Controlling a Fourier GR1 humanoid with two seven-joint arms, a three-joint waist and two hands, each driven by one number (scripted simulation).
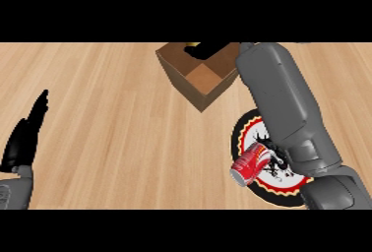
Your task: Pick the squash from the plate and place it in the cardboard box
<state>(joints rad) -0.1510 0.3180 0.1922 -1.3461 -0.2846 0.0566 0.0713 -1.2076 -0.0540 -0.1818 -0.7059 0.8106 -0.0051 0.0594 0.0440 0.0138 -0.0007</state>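
- Nearest the viewer, at the lower right, the right forearm (291, 113) entered as a grey, jointed limb and ran up the view toward the far edge, crossing over the plate.
- At the lower left, the left hand (22, 140) rested near the edge with its black fingers straight and together, pointing up, touching nothing.
- The plate (247, 129) lay flat on the counter at the right; it was black-rimmed with a red and yellow band and a white centre bearing dark markings, and much of it was hidden under the forearm.
- A red can (251, 164) lay tilted on its side over the plate's near left rim, its silver end facing the viewer.
- The counter (116, 123) was pale wood with grain running from near to far.
- Farther off, the cardboard box (200, 78) stood open on the counter, one corner pointing toward the viewer, brown inside.
- At the box's far edge, the right hand (210, 49) showed as a dark shape over the opening; its finger posture could not be told.
- A small yellow patch, probably the squash (192, 45), showed at the hand above the box's opening.
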